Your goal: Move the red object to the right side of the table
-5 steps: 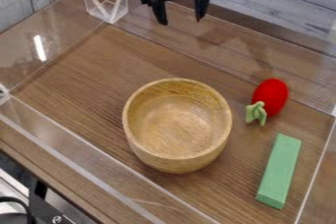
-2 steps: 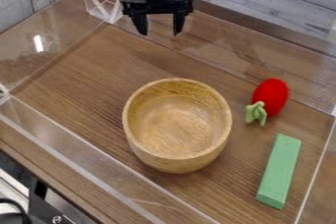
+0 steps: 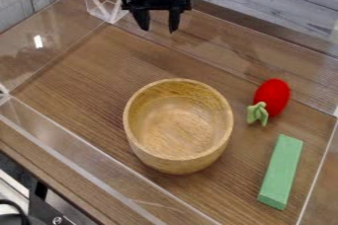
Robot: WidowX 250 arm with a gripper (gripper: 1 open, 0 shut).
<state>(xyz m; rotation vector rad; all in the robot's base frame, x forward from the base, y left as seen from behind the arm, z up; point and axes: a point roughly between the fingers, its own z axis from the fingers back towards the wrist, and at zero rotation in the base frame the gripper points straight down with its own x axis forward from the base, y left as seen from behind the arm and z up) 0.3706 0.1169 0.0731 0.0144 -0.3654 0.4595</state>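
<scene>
since the first frame the gripper [image 3: 156, 21] has slid left along the far end of the table [image 3: 93, 81] and dropped a little; nothing else has shifted. its black fingers [image 3: 141, 18] point steeply down, tips hanging just above the wood near the far acrylic wall [image 3: 53, 27], close to the clear folded corner piece [image 3: 103, 8]. fingers look drawn in narrower than a second ago, a small gap showing between them, nothing in it. arm above the wrist is cut off by the top edge, so its pose beyond the hand is unreadable. exact tip spacing is hard to make out, dark on dark.

red object [image 3: 271, 96] lies on the wood at right, green leafy tip [image 3: 258, 114] toward the camera, well apart from the gripper. wooden bowl [image 3: 179, 125] sits mid-table beside it, not touching. green block [image 3: 280, 172] lies flat nearer the camera, just below the red object.
</scene>
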